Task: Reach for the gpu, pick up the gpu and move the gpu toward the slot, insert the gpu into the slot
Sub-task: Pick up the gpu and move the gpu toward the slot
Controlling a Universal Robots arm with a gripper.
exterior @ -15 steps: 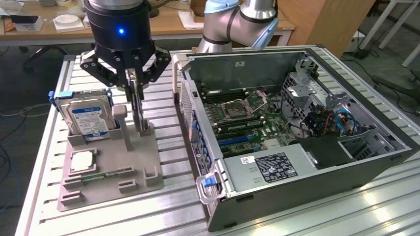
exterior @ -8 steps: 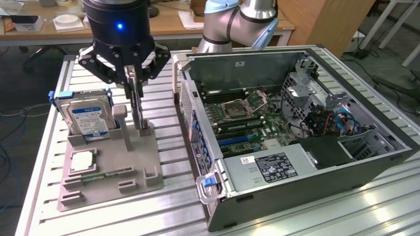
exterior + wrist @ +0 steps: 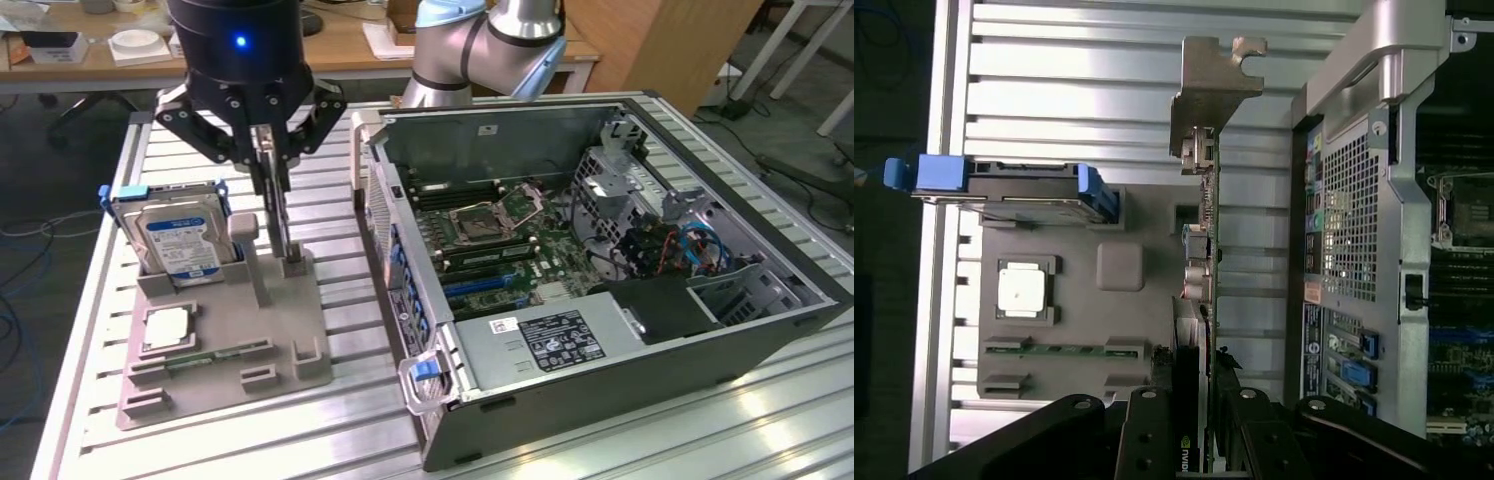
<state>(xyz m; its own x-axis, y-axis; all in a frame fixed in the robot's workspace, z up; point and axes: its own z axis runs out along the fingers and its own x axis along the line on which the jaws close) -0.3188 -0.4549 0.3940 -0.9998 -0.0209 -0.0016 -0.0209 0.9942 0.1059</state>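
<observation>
The gpu (image 3: 280, 215) is a thin dark card seen edge-on, standing upright over the grey holder (image 3: 254, 330) at the exterior view's left. My gripper (image 3: 271, 150) is shut on its upper part. In the wrist view the gpu (image 3: 1204, 250) runs away from my gripper (image 3: 1199, 440), with its pale metal bracket (image 3: 1212, 90) at the far end. I cannot tell whether the card's lower end still rests in the holder. The slot (image 3: 478, 285) is a long blue strip on the green motherboard inside the open computer case (image 3: 747, 330), well apart from the card.
A hard drive (image 3: 180, 240) with a blue-white label stands at the back of the holder, with a square silver chip (image 3: 167, 327) and a memory stick (image 3: 207, 357) in front of it. The case wall (image 3: 387, 230) rises between the holder and the motherboard. All rest on a ribbed metal table (image 3: 267, 450).
</observation>
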